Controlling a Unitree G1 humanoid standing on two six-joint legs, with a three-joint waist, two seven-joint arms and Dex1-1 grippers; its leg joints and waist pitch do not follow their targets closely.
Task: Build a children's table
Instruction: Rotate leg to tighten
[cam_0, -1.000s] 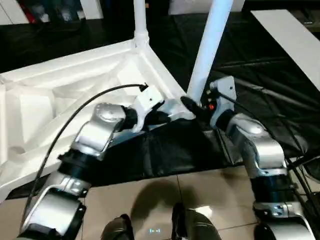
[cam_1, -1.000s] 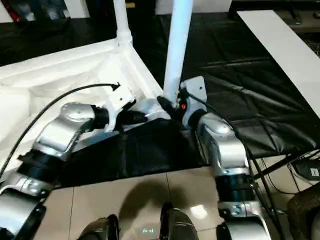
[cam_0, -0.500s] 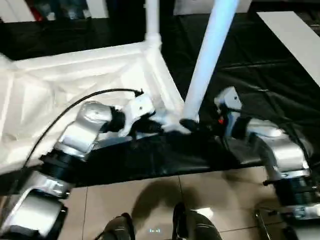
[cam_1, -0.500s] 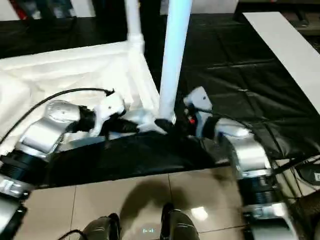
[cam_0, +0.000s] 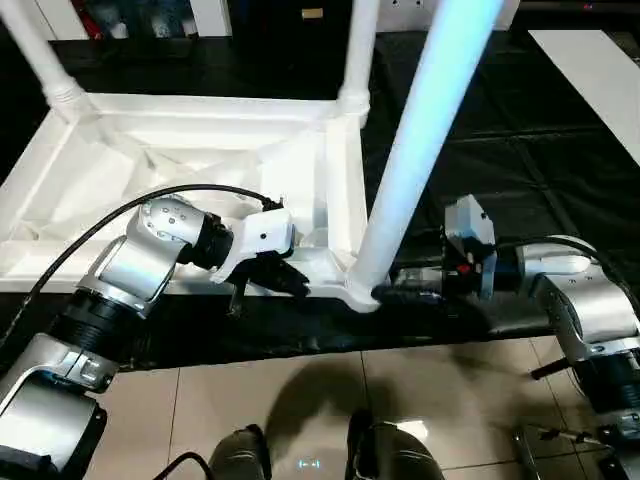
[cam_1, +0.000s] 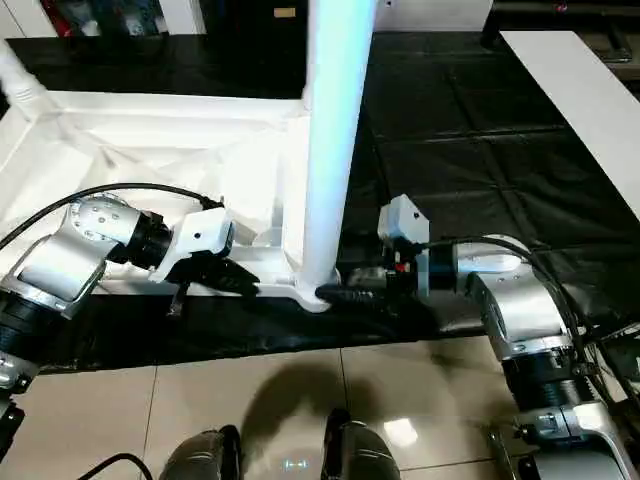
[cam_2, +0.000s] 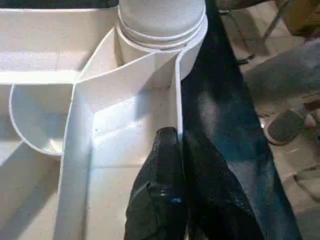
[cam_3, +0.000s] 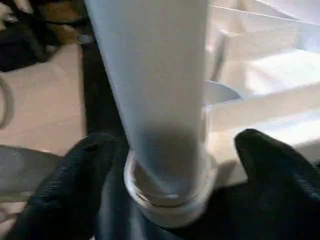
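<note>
1. Black-covered worktable (cam_0: 560, 150) carries the table top (cam_0: 180, 160), lying underside up with ribs showing; tiled floor (cam_0: 300, 400) at the near edge.
2. Three legs stand in corner sockets: near leg (cam_0: 420, 150), two far legs (cam_0: 358, 50) (cam_0: 40, 60).
3. Left gripper (cam_2: 172, 145): fingers pressed together, pinching the thin side wall of the top just short of the near socket (cam_2: 162, 30). One finger (cam_2: 162, 165) sits inside the wall, the other outside over the black cover.
4. Right gripper (cam_1: 345, 293): fingers spread, one on each side of the near leg's base, the collar between them. Contact uncertain; one finger (cam_3: 270, 160) looks just beside the collar.
5. Pose: both forearms reach level toward the near corner from opposite sides, left forearm (cam_0: 150, 255), right forearm (cam_0: 560, 290).
6. Step judged: seating the near leg, left bracing the top.
7. Next move likely needs a firm hold low on the leg, then a straight push into the socket without tilting it.
</note>
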